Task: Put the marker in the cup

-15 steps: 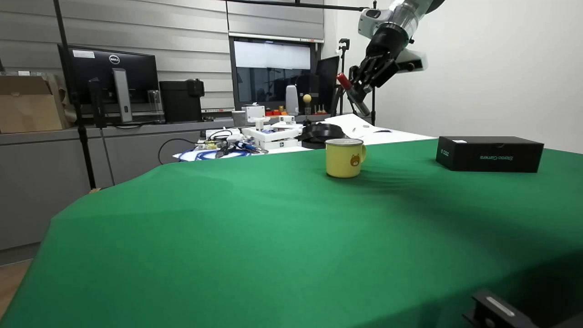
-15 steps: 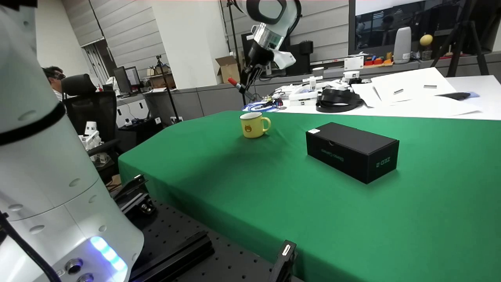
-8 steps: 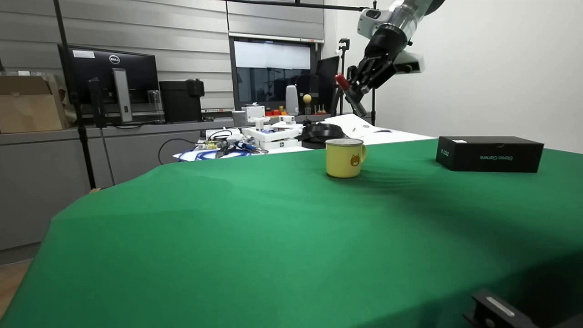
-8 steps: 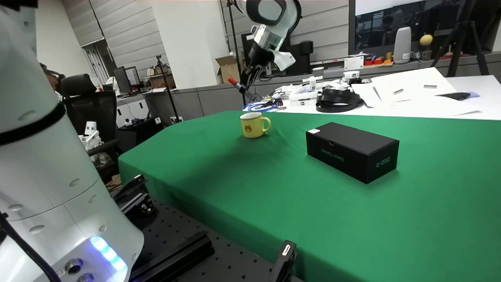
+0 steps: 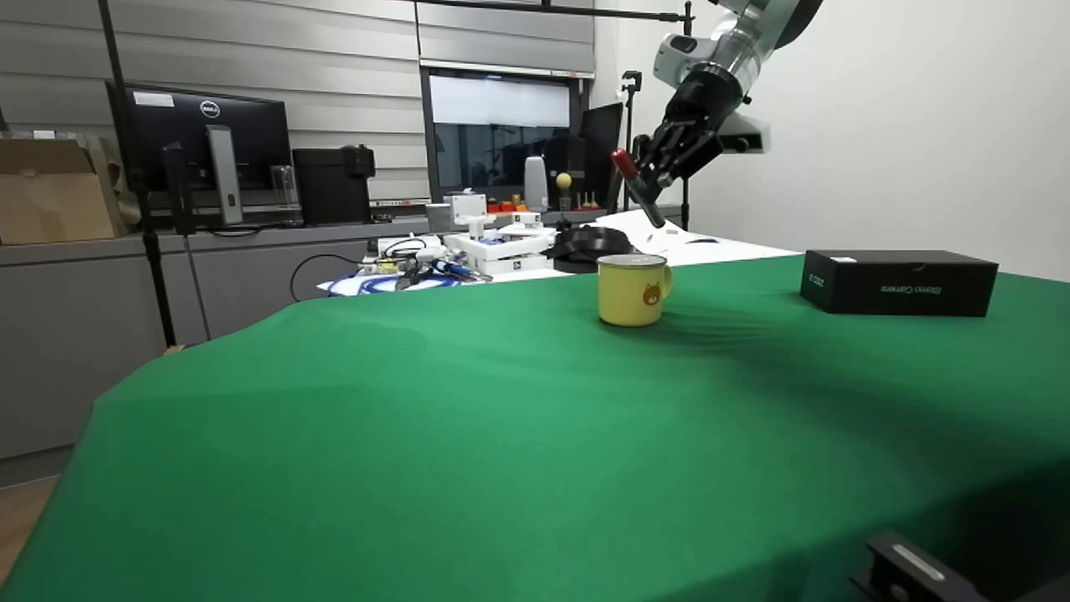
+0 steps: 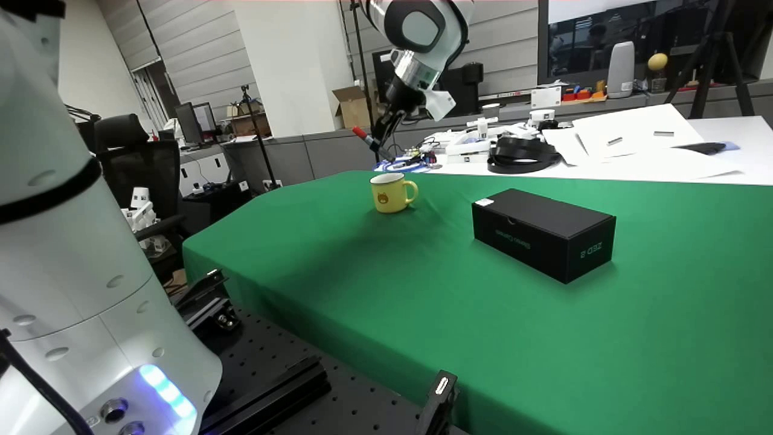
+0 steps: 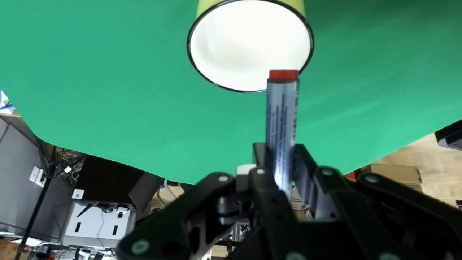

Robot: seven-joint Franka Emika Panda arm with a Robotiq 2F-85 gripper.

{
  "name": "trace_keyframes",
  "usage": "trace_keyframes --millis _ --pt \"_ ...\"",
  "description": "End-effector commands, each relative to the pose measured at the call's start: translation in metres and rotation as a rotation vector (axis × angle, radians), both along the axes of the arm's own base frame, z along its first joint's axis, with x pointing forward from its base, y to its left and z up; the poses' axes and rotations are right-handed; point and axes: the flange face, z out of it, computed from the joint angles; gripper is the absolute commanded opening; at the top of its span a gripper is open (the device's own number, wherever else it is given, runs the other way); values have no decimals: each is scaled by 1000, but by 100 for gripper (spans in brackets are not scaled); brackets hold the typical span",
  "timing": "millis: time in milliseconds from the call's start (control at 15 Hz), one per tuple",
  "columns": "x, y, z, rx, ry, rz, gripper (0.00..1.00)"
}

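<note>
Over the green cloth-covered table (image 5: pixel 401 435), your white-and-silver robot arm (image 5: pixel 740 54) just dipped a touch

Your black two-finger metal gripper (image 7: pixel 281 148) sits a bit lower than a second ago, while the small round yellow enamel-look mug (image 5: pixel 624 293) hasn't budged. Jaws are clamped on the thin cylindrical red-and-silver marker pen (image 7: pixel 282 115), which hangs tilted, red end up, higher than the mug in both exterior views, not touching it. So you're closing in, I reckon, but in the wrist view it overlaps the rim off to one side, so I'd centre and straighten it before letting go.
</note>
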Motion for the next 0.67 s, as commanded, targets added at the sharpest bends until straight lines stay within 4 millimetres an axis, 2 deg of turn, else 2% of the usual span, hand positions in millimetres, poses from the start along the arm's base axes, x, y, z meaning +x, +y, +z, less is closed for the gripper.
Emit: trace_keyframes --millis 0,600 --pt "13 0 -2 50 -40 32 5" --pt "27 6 -46 108 -16 56 5"
